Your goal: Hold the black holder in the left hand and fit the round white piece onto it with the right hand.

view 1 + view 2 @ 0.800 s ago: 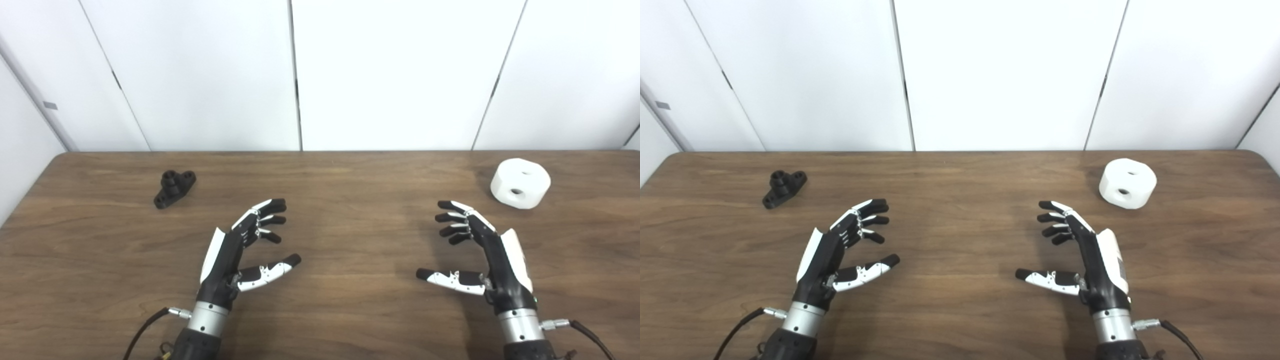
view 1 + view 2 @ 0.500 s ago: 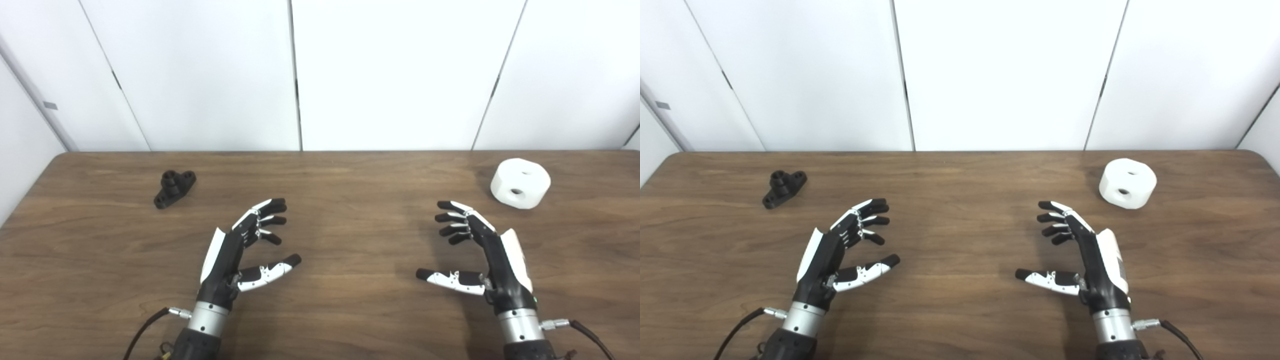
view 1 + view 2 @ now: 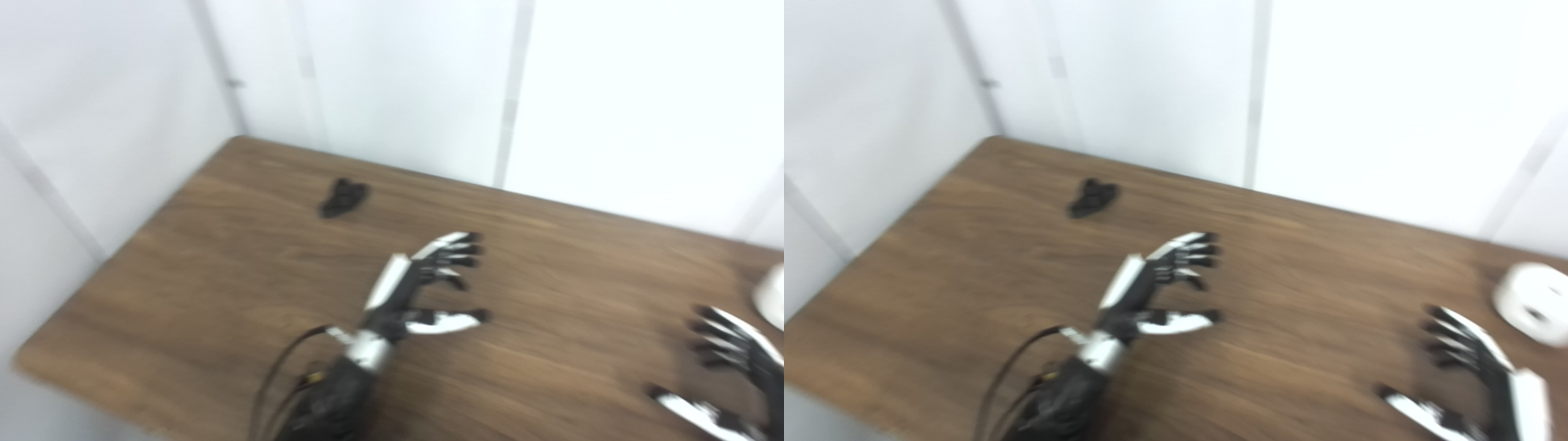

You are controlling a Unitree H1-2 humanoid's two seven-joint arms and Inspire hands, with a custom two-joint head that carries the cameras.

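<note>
Both views are motion-blurred. The black holder (image 3: 1093,196) lies on the worktop (image 3: 968,294) toward its far left, untouched. The left robot hand (image 3: 1164,282) is held above the wood, well apart from the holder, fingers spread and empty. The right robot hand (image 3: 1470,373) is likewise spread and empty near the lower right, with the round white piece (image 3: 1531,303) just beyond it on the worktop. Judgement: the holder's pickup is the step in hand. The holder's raised boss should be left exposed by the grasp, so the white piece can later be seated.
</note>
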